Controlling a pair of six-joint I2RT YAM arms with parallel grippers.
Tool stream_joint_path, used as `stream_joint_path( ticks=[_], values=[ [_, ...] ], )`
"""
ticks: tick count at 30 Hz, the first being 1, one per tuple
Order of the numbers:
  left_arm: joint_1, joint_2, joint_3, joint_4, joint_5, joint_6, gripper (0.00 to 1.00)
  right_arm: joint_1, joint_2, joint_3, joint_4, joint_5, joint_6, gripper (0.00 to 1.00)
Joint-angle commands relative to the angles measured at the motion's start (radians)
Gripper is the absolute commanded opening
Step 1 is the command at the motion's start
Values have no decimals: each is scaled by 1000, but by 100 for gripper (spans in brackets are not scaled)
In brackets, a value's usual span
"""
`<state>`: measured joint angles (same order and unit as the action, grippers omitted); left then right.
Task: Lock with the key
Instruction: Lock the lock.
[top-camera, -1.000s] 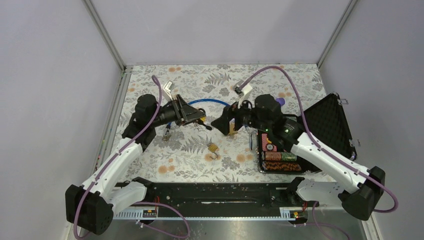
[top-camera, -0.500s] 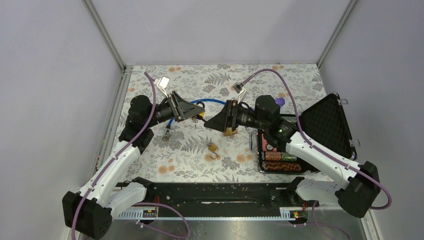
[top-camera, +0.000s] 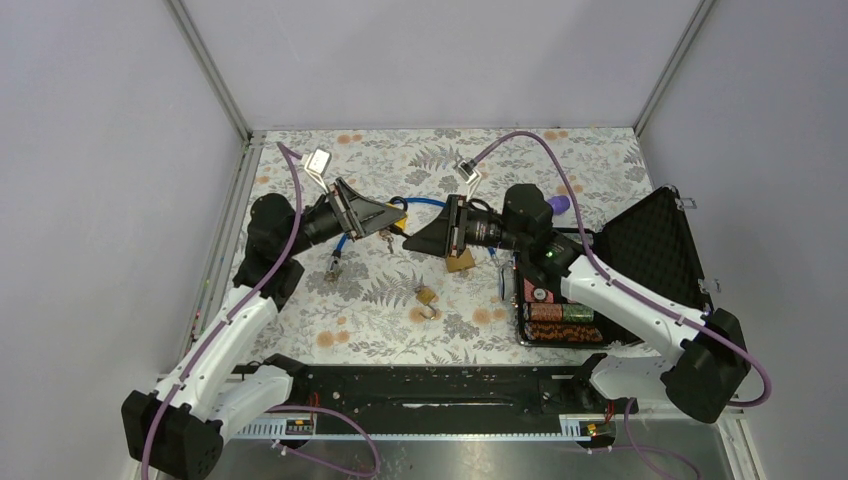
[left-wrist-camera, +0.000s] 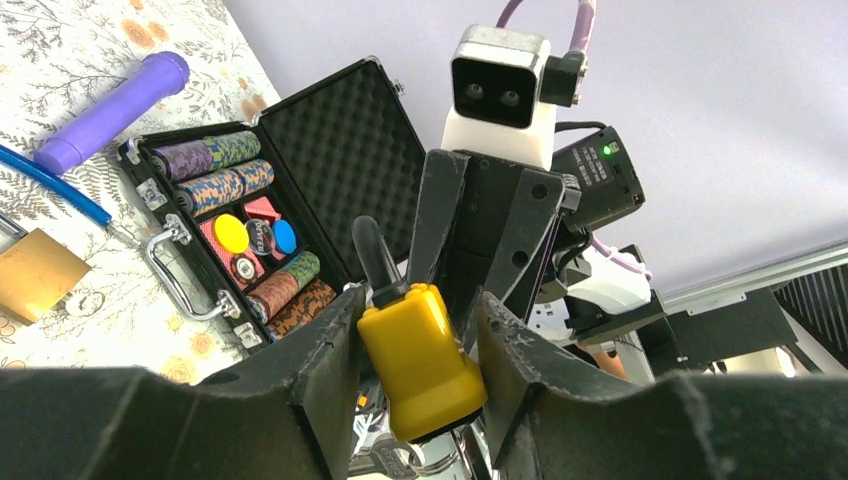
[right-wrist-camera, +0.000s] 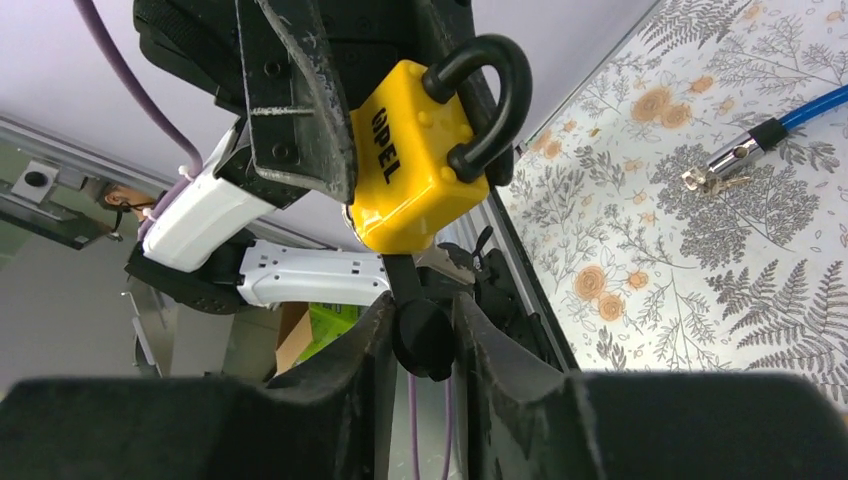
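Two grippers meet in mid-air: the left gripper (left-wrist-camera: 418, 318) is half-closed around the yellow block-shaped padlock with black shackle (right-wrist-camera: 412, 165), while the right gripper (right-wrist-camera: 425, 308) pinches the black-headed key (right-wrist-camera: 425, 340) at the lock's six o'clock.

Shut in on three sides by plain, pale grey-violet walls (top-camera: 440, 60), under soft, even light. Joined at the two far corners by slanting aluminium posts (top-camera: 212, 72). Floored by a desk (top-camera: 600, 150) under a white cloth (top-camera: 370, 330) printed with grey ferns and orange flowers. Bordered on the left by a pale metal channel (top-camera: 228, 230). Edged at the near side with a black rail (top-camera: 440, 385), then bare grey metal (top-camera: 480, 462).
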<state>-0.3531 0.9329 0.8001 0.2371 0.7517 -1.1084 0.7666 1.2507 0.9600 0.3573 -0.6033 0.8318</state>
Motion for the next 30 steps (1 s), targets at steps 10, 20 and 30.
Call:
stream_joint_path(
  ticks=[10,20,30],
  values=[
    [-3,23,85,-50,69,0,27,4,-27,132,-154,5,-420,0],
    [-2,94,76,-149,217,-30,57,5,-32,187,-351,6,-708,0],
    [-2,110,74,-124,248,-106,72,5,-43,195,-474,-40,-841,0]
  ],
)
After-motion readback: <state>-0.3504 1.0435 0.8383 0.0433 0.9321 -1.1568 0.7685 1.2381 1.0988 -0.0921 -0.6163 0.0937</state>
